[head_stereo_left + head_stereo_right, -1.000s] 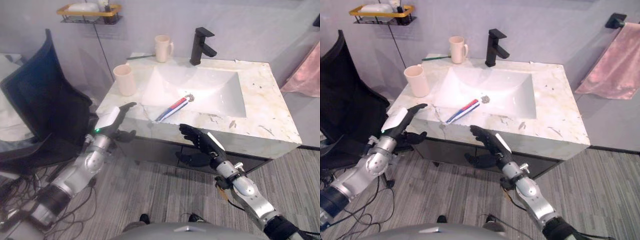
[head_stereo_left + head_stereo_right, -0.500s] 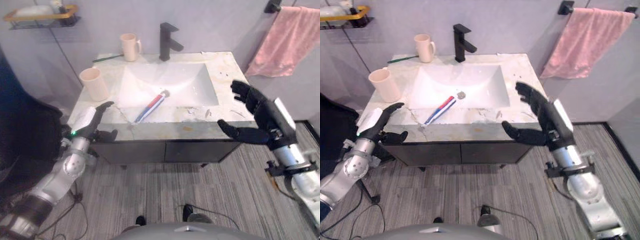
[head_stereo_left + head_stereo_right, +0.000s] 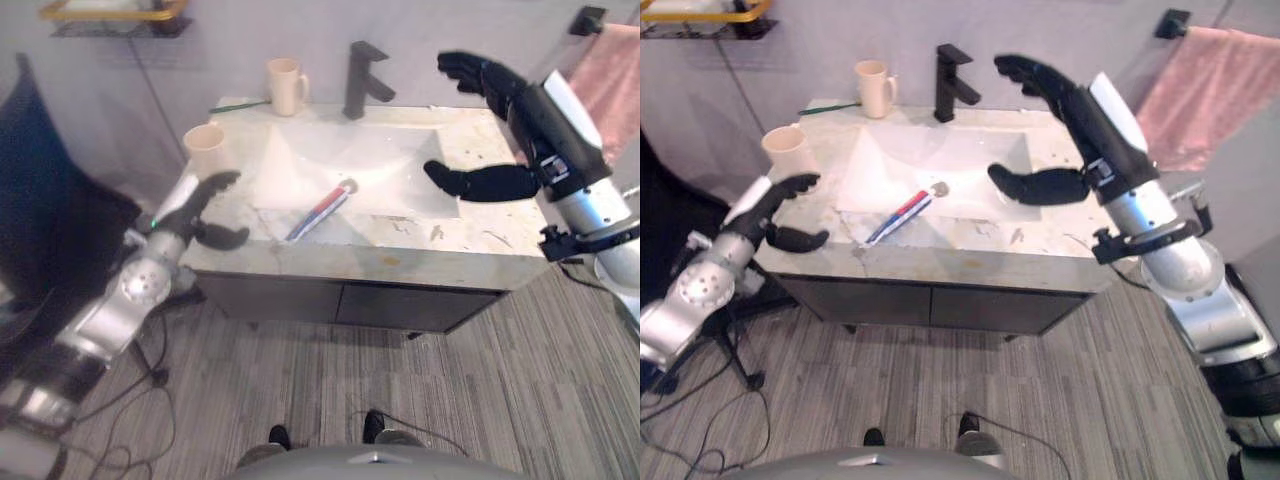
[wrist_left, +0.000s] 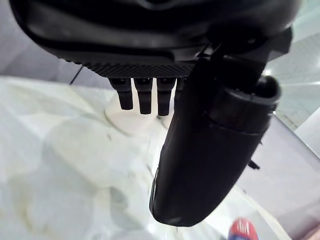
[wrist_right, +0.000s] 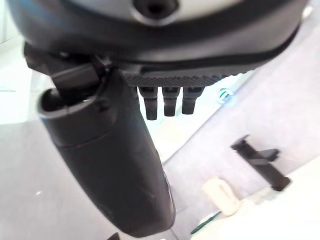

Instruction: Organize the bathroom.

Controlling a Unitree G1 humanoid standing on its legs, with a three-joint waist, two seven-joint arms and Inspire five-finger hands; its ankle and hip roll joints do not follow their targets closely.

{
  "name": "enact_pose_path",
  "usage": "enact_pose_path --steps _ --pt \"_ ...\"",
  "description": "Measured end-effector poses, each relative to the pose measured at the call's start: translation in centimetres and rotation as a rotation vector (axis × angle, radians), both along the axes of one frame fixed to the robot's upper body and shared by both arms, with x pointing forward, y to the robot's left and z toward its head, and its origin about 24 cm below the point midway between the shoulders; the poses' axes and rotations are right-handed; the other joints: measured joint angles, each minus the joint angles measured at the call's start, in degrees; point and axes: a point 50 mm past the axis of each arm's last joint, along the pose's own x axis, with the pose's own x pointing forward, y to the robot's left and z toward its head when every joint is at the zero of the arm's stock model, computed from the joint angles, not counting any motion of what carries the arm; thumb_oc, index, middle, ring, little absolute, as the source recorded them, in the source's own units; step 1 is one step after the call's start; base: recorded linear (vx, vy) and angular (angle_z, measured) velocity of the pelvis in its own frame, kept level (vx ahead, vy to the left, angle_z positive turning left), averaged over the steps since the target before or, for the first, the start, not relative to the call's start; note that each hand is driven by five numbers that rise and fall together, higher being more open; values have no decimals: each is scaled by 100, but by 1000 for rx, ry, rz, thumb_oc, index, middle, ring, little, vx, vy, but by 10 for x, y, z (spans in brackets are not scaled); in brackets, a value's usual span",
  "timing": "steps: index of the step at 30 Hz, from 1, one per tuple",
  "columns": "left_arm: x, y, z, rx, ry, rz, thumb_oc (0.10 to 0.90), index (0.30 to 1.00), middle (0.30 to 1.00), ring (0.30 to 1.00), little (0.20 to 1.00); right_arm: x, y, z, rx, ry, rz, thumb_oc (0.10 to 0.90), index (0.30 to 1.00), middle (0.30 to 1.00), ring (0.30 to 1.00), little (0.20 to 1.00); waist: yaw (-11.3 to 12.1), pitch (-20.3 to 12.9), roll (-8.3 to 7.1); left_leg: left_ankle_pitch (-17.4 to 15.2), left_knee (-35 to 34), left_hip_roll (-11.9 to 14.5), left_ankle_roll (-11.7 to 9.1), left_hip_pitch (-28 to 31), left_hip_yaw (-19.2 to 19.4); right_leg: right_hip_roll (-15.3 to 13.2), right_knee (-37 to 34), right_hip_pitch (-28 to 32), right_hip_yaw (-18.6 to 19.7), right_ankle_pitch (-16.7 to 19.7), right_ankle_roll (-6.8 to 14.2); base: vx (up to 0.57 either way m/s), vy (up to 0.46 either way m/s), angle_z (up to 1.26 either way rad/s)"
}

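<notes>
Starting at your left, the left hand (image 3: 205,212) hovers with its fingers spread and nothing in it over the near left corner of the vanity counter (image 3: 500,225), just in front of a cream cup (image 3: 206,150) that stands upright there. Just to the right of that hand lies the toothpaste tube (image 3: 323,209), flat on the near slope of the sink basin (image 3: 370,160), its long axis running diagonally with the cap end up toward the drain and the crimped tail down toward the counter's front edge. The tail is the end closer to your left hand, so that hand is clearly the nearer one and would probably meet the tube almost end-on unless it turns across it. Further back, a second cup (image 3: 286,86) with a handle stands beside the black faucet (image 3: 364,78). On the right, the right hand (image 3: 1065,130) is raised high over the basin's right side, open and empty, well apart from the tube. The left wrist view catches the tube's red tip past the thumb, which the head views cannot confirm as alignment; the right wrist view looks toward the faucet and handled cup.
</notes>
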Motion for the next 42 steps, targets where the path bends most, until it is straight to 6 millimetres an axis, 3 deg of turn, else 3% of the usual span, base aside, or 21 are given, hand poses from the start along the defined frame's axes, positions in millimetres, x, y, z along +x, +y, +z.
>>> enact_pose_path --steps 4,6,15,19,22,25,29,30,34,40,42 --pt "14 4 50 -14 -101 -9 800 900 900 900 900 14 -5 5 7 11 -54 800 900 900 900 900 139 -3 -45 29 2 -55 13 -63 -186 -44 0 44 -93 -21 20 24 -16 24" --pt "14 7 60 5 -109 -1 800 900 900 900 900 16 -7 0 6 45 -66 800 900 900 900 900 138 -2 -44 33 3 -77 19 -79 -222 -78 0 50 -95 -35 34 37 -50 13" --pt "19 18 65 -35 -26 9 800 900 900 900 900 19 -4 -9 -37 127 -29 800 900 900 900 900 43 -2 -45 33 2 -82 18 -79 -215 -84 0 50 -76 -36 34 29 -11 1" --pt "19 17 65 -49 -12 -9 800 900 900 900 900 18 -13 -15 108 55 -130 800 900 900 900 900 15 -1 -50 32 -1 -82 18 -71 -205 -84 0 48 -64 -36 34 8 4 0" --pt "16 17 63 -50 -14 -13 800 900 900 900 900 8 -46 -39 359 -13 -360 800 900 900 900 900 19 -1 -54 30 2 -96 22 -71 -196 -95 0 40 -56 -36 34 0 0 0" --pt "10 22 56 -52 -4 4 800 900 900 900 900 -9 -91 -73 560 -30 -677 800 900 900 900 900 -38 2 -50 13 0 -106 32 -44 -138 -105 0 38 0 -36 34 13 40 -9" --pt "1 31 39 -50 24 46 800 900 900 900 900 -46 -132 -136 823 -25 -1069 800 900 900 900 900 -224 8 -39 -30 -16 -91 36 23 11 -87 0 18 152 -37 35 -6 43 -20" --pt "0 34 35 -47 26 70 800 900 900 900 900 -62 -140 -164 888 4 -1222 800 900 900 900 900 -302 14 -28 -50 -19 -87 37 50 89 -85 0 18 237 -36 36 6 25 -23" --pt "0 43 32 -27 26 146 800 900 900 900 900 -109 -146 -225 955 51 -1599 800 900 900 900 900 -509 -59 132 -117 -21 -100 47 92 228 -98 0 -9 379 -25 64 4 29 -18" --pt "15 24 27 8 55 72 800 900 900 900 900 -133 -142 -248 885 -64 -1801 800 900 900 900 900 -857 -137 257 -126 -21 -102 51 107 369 -96 0 -68 517 14 82 -9 21 -14" --pt "20 12 27 11 61 30 800 900 900 900 900 -147 -140 -268 821 -19 -1855 800 900 900 900 900 -948 -143 250 -130 -21 -86 43 133 401 -94 0 -66 544 25 75 0 0 -8"
